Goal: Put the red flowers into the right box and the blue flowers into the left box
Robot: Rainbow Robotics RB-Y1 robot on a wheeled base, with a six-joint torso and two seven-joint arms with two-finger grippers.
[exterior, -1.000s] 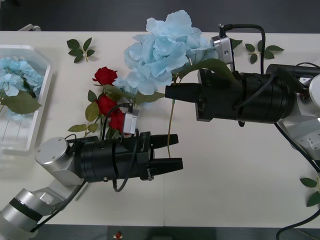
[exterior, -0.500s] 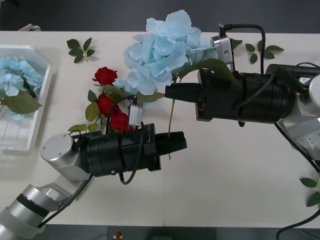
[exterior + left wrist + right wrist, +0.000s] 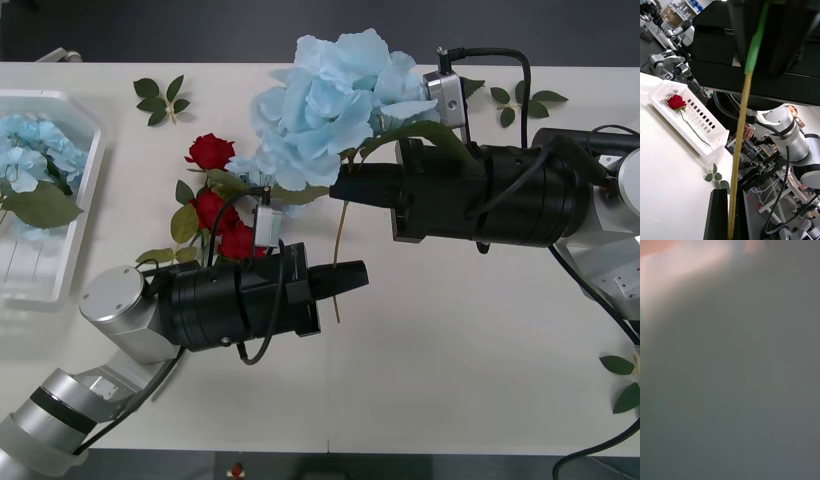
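Holding: right gripper (image 3: 345, 186) is letting go of blue flower (image 3: 330, 100) near its head.
Stem (image 3: 738, 150): pinched low by left gripper (image 3: 350, 280).

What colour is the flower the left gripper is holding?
Pale sky blue, on a green-to-tan stem; the front view shows it best.

robot lab: spare arms (image 3: 672, 62), cables
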